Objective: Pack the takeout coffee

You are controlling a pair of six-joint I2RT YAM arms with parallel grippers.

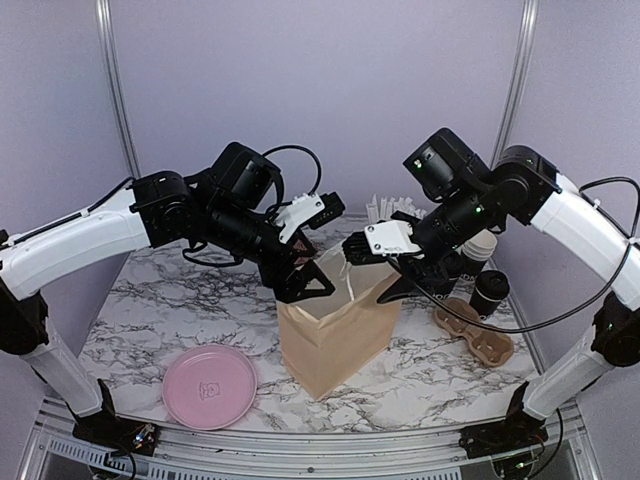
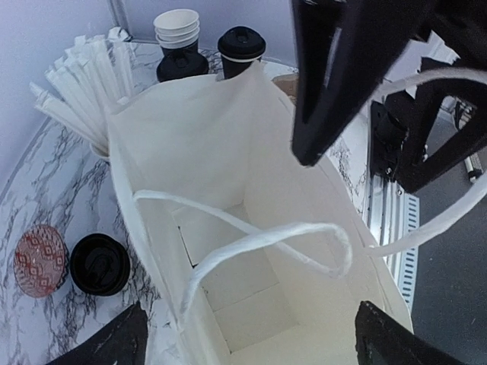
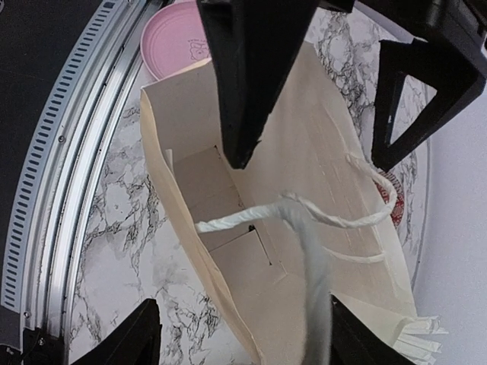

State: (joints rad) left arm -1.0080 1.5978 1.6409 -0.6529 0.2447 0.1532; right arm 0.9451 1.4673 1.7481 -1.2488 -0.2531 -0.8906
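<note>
A brown paper bag [image 1: 330,345] stands open mid-table, and nothing lies inside it [image 2: 251,296]. My left gripper [image 1: 308,283] hangs open over its left rim; its fingers are wide apart at the bottom corners of the left wrist view [image 2: 247,342]. My right gripper [image 1: 387,283] is open over the right rim, with the bag wall [image 3: 190,114] and a white twine handle [image 3: 312,251] between its fingers. Two lidded black coffee cups stand at the right. A round black lid [image 2: 100,264] shows beside the bag.
A brown pulp carrier [image 1: 476,332] lies by the lidded cups, with stacked open cups [image 1: 478,250] [image 2: 176,29] behind it. White straws [image 1: 390,208] [image 2: 80,80] stand at the back. A pink plate [image 1: 210,386] [image 3: 176,39] sits front left. A red patterned disc [image 2: 39,260] lies near the lid.
</note>
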